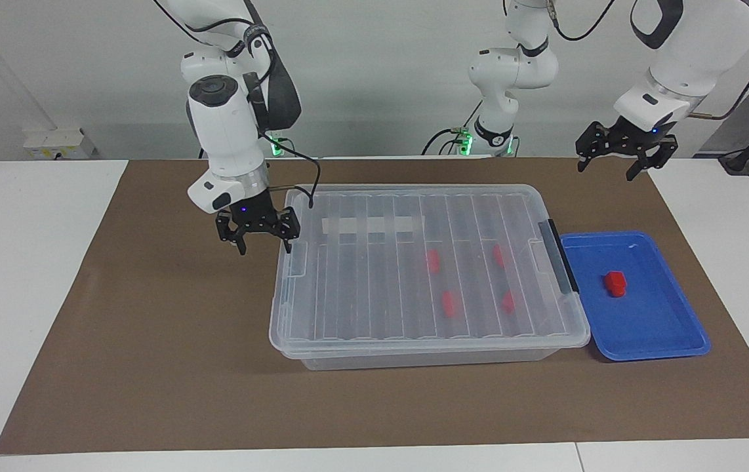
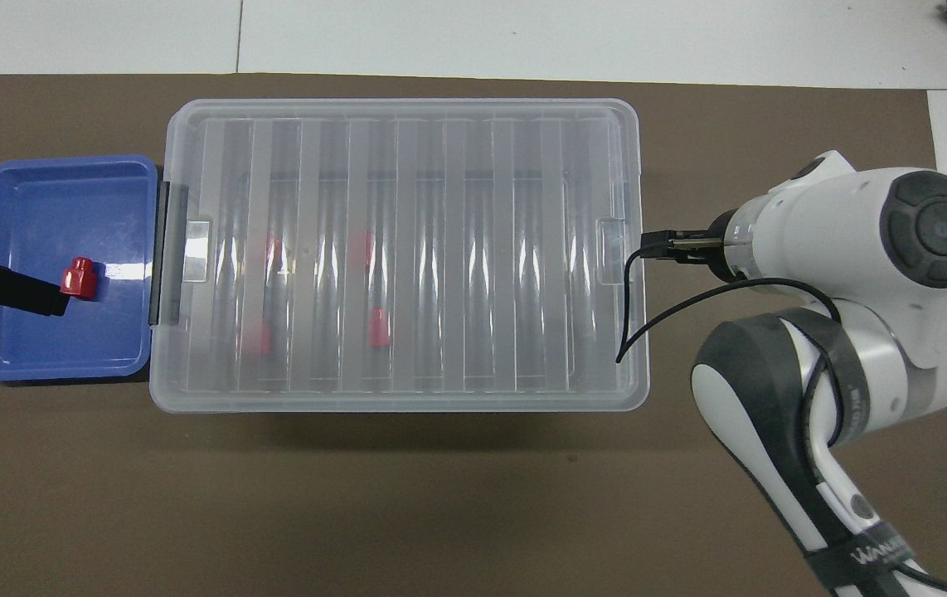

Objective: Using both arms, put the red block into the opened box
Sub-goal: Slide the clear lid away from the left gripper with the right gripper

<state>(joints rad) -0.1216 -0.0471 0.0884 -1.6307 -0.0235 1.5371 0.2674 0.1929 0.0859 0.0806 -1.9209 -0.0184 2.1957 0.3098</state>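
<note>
The box lies in the middle of the mat with its ribbed clear lid down. Several red blocks show through the lid. One more red block sits in the blue tray. My right gripper hangs open and empty at the box's short end toward the right arm's end, one fingertip by the rim. Whether it touches I cannot tell. In the overhead view its fingers show just over the rim. My left gripper waits open, raised above the blue tray.
The blue tray stands against the box's short end that carries the black latch bar. A brown mat covers the table. A black cable loops from the right wrist over the lid's edge.
</note>
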